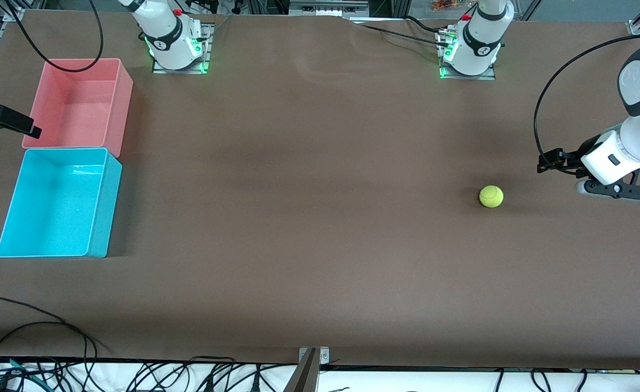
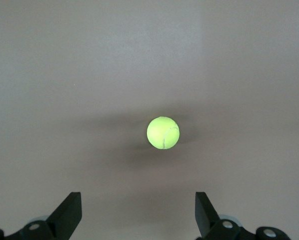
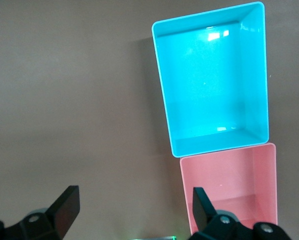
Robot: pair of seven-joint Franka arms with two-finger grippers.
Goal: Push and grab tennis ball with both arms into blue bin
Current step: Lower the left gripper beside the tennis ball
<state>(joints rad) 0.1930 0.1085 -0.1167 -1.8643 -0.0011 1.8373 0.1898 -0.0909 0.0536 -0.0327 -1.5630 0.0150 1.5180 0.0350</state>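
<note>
The tennis ball (image 1: 491, 196) (image 2: 163, 133) lies alone on the brown table toward the left arm's end. My left gripper (image 1: 547, 161) (image 2: 138, 202) hangs high beside it, farther toward that end, with its open jaws facing the ball and a gap of bare table between. The blue bin (image 1: 107, 207) (image 3: 209, 75) stands empty at the right arm's end of the table. My right gripper (image 1: 25, 126) (image 3: 134, 197) is open and holds nothing. It hovers by the table's edge beside the pink bin, and most of its arm is out of the front view.
An empty pink bin (image 1: 125, 103) (image 3: 229, 180) touches the blue bin on the side farther from the front camera. Both arm bases (image 1: 178, 49) (image 1: 469, 54) stand along the edge farthest from the camera. Loose black cables (image 1: 36, 332) lie at the nearest edge.
</note>
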